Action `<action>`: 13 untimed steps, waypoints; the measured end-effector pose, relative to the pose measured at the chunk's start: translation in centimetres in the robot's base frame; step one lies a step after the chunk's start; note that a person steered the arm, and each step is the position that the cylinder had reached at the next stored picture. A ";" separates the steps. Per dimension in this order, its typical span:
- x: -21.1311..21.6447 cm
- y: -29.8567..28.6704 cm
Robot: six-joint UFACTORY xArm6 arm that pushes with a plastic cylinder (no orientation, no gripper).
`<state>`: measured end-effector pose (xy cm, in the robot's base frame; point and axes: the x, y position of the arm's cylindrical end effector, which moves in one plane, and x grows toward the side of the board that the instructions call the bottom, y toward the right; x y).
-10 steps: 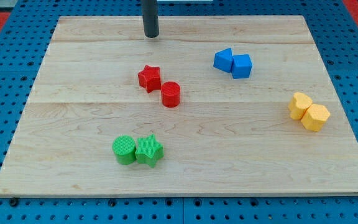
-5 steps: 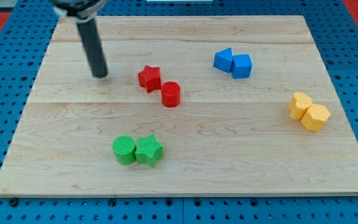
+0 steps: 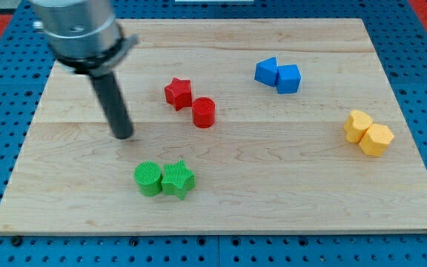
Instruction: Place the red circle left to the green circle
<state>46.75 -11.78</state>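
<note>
Since the earlier frames my tip (image 3: 124,136) has swept from the tabletop's (image 3: 288,200) top edge down its left side; this end effector is a bare rod, clamping nothing. It stands above-left of the green circle (image 3: 147,178), well left of the red circle (image 3: 204,113). Risk: pushing from here would drive the red circle rightward, or clip the touching red star (image 3: 178,93).
</note>
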 end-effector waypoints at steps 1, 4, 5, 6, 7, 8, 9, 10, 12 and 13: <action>0.0 5.5; 0.0 9.9; -0.1 13.7; -0.1 13.8; -1.1 13.8; -1.8 13.8; -2.8 13.8; -4.3 13.8; -4.3 13.3; -4.3 8.8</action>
<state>42.47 -3.02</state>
